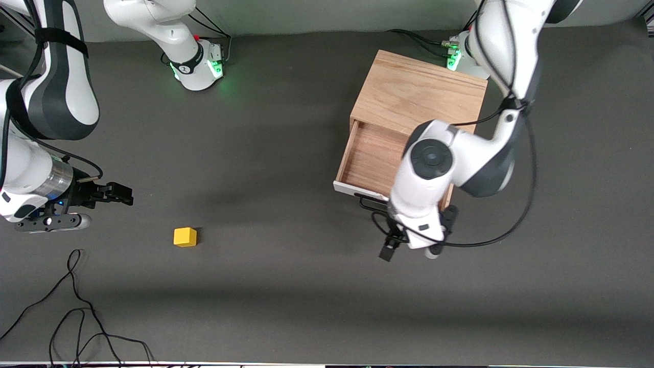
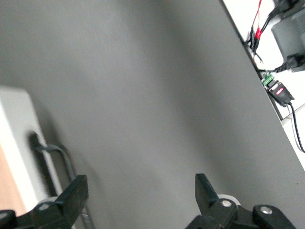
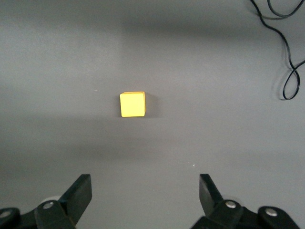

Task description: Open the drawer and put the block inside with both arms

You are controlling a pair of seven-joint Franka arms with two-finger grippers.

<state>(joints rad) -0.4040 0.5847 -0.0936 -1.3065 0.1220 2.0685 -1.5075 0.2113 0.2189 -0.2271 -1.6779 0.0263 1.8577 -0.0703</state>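
Observation:
The drawer (image 1: 372, 159) stands pulled out of the light oak cabinet (image 1: 419, 92), and its wooden tray shows nothing inside. Its white front panel (image 2: 19, 138) and black bar handle (image 2: 57, 157) lie close beside one finger of my left gripper (image 2: 140, 191). That left gripper (image 1: 409, 244) hangs open just in front of the drawer, holding nothing. The small yellow block (image 1: 185, 236) sits on the grey table toward the right arm's end. My right gripper (image 1: 125, 195) hovers open short of the block (image 3: 132, 104), and the mat between its fingers (image 3: 81, 191) is bare.
Loose black cables (image 1: 76, 306) lie on the mat near the front edge at the right arm's end, also seen as a cable (image 3: 286, 52) in the right wrist view. The table edge with wiring and a small circuit board (image 2: 279, 90) runs past the left gripper.

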